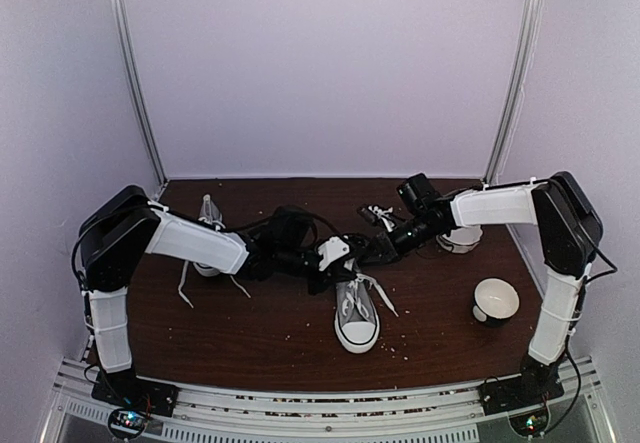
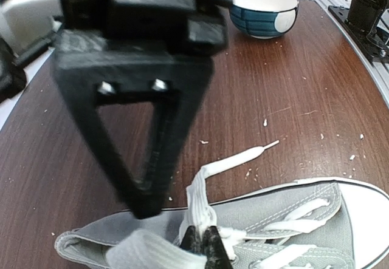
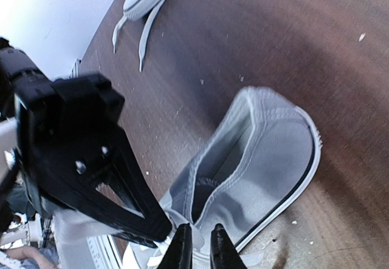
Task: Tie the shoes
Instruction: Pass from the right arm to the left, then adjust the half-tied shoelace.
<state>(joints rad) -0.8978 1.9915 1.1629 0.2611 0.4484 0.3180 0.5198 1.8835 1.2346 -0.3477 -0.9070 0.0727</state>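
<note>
One grey shoe [image 1: 357, 321] with a white toe cap stands at the table's middle, toe toward the near edge. Both grippers meet over its heel end. My left gripper [image 2: 203, 237] is shut on a folded loop of white lace [image 2: 202, 196] above the shoe's tongue [image 2: 285, 220]. The lace's free end lies on the wood. My right gripper [image 3: 199, 231] hangs over the shoe's collar [image 3: 255, 160]. Its fingertips stand a narrow gap apart with a strip of lace between them. The second shoe [image 1: 208, 211] lies at the back left behind my left arm, its laces loose.
A blue-and-white bowl [image 1: 495, 299] sits at the right, and another bowl [image 1: 462, 240] is under my right forearm. Small white crumbs dot the brown table [image 1: 250, 333]. The left gripper's black body [image 3: 79, 153] fills the left side of the right wrist view.
</note>
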